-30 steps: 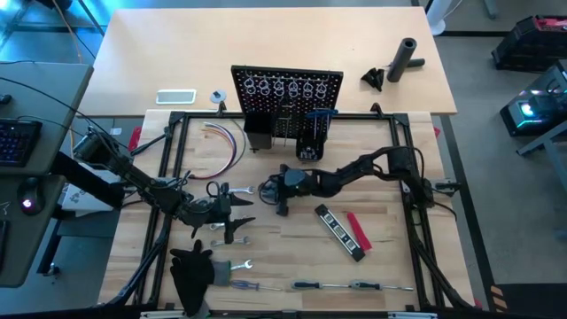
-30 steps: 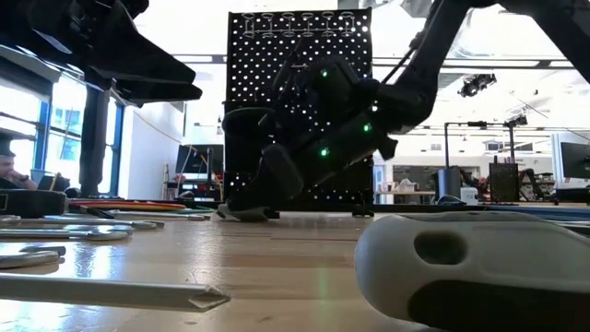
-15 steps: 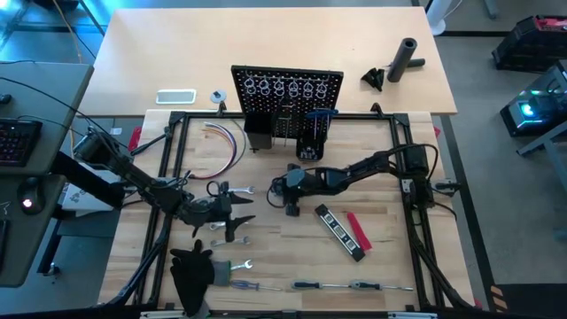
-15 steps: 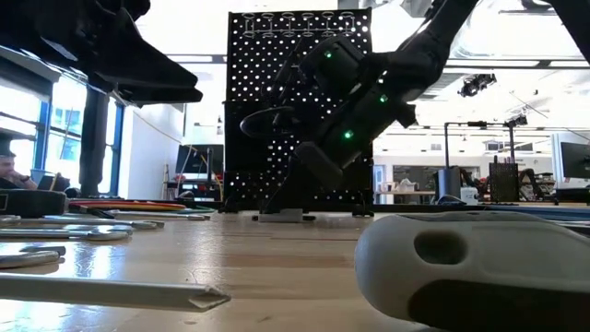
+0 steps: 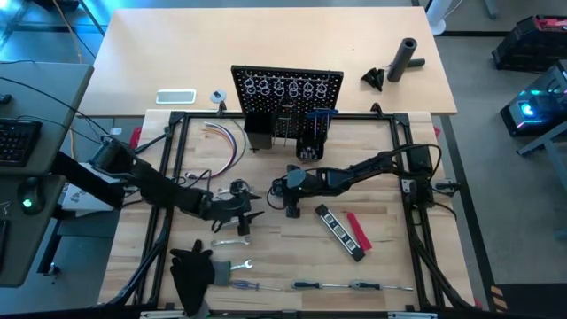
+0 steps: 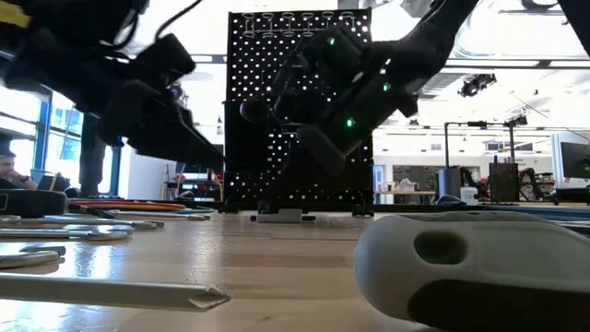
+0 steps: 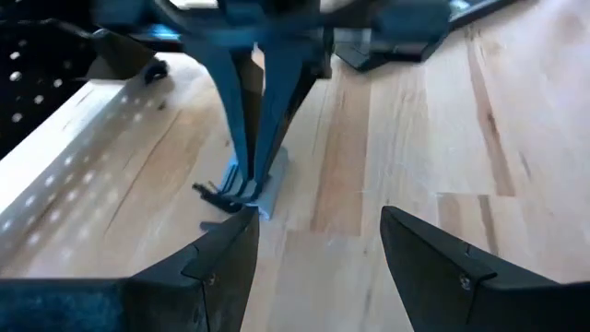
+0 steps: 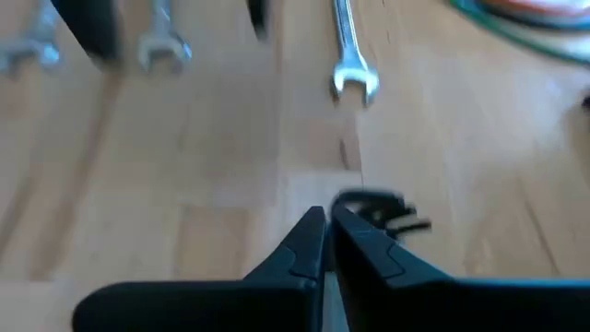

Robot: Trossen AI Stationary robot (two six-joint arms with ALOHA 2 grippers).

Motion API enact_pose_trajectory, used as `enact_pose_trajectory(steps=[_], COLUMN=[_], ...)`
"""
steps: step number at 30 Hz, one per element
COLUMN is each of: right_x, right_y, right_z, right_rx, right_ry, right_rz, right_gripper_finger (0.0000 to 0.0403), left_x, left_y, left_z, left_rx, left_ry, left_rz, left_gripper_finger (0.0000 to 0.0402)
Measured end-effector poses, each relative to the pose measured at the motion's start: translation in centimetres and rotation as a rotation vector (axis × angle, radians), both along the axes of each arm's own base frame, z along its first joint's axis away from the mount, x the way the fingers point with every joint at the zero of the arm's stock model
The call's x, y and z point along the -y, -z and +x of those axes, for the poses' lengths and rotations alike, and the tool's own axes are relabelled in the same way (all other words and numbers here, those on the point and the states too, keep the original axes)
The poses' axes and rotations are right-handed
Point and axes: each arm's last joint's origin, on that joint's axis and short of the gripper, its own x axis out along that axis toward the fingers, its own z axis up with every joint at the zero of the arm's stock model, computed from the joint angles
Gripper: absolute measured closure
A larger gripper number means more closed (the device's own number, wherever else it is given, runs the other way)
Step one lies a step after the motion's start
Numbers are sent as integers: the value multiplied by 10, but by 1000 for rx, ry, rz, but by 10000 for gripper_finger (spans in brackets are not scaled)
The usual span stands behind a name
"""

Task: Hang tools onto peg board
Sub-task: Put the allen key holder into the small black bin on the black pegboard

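Lying beyond right pincer [image 8: 327,226] (closed): wrench [image 8: 350,57].

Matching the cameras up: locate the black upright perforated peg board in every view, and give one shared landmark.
High view: black upright perforated peg board, top centre.
Low view: centre, far across the table.
Left wrist view: dark holed panel at the picture's edge.
Right wrist view: not in it.
Shared landmark: light wooden table top.

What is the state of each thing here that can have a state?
left pincer: open, nothing between its fingers
right pincer: shut
peg board: standing upright
level: lying flat on the table
wrench: lying flat on the table
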Motion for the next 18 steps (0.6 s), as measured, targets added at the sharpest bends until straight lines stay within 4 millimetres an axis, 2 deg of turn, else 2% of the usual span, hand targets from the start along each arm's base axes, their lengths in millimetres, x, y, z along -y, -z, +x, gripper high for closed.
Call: enact_pose_trajectory(steps=[5,8,13,18], right_x=[-3,-4,-5,-6], right_y=[-19,-24,-21,-14], right_z=[-4,-9,-17,-22], right_rx=[16,-22,-113,-149], right_ry=[2,25,32,36], right_rz=[-28,-40,-23,-20], right_gripper_finger=[357,333,295,266], left_x=[-7,-12,-27,-42], left_y=[5,10,22,29], left_z=[22,34,48,51], left_rx=[-47,-81,-143,-181], left_ry=[24,52,61,74], left_rz=[51,71,90,68], left_gripper_finger=[182,182,182,182])
